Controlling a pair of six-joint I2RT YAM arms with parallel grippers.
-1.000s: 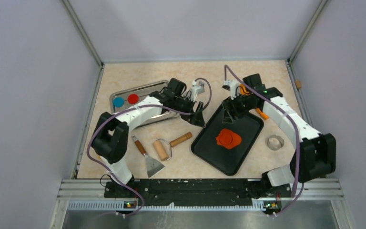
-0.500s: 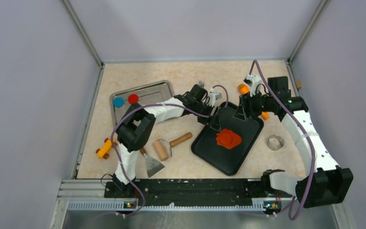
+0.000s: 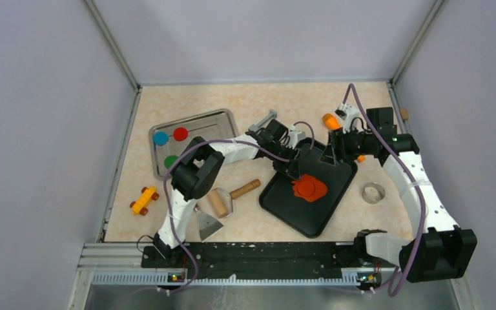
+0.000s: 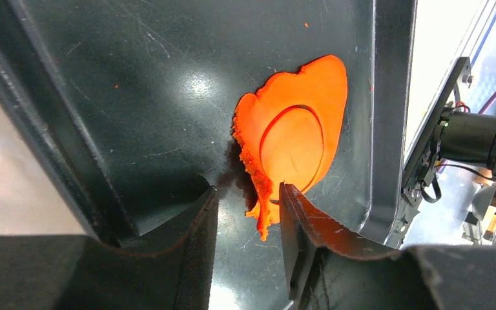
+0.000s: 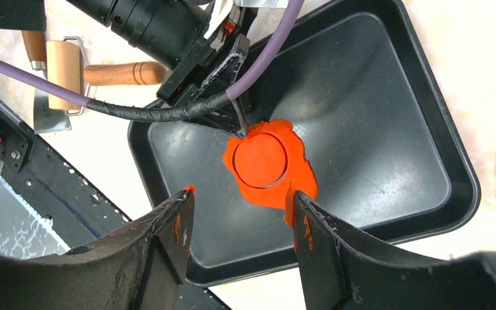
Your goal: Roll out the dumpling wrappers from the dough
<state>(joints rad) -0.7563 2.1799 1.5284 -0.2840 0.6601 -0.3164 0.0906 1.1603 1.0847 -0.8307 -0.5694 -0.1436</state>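
Up top, the black tray (image 3: 300, 214) holds the flat orange-red dough (image 3: 309, 187), with the left fingers (image 3: 292, 172) and right fingers (image 3: 328, 156) over it. The silver tray (image 3: 206, 126) holds a blue wrapper (image 3: 161, 137), a red wrapper (image 3: 180, 134) and a green wrapper (image 3: 171, 161). At the left wrist, the fingers stand apart around the dough's ragged edge. At the right wrist, the fingers stand apart above the dough, holding nothing. A second ago the left arm hid the green wrapper.

Dough (image 3: 309, 188) in tray (image 3: 297, 214), rolling pin (image 3: 218, 203) left
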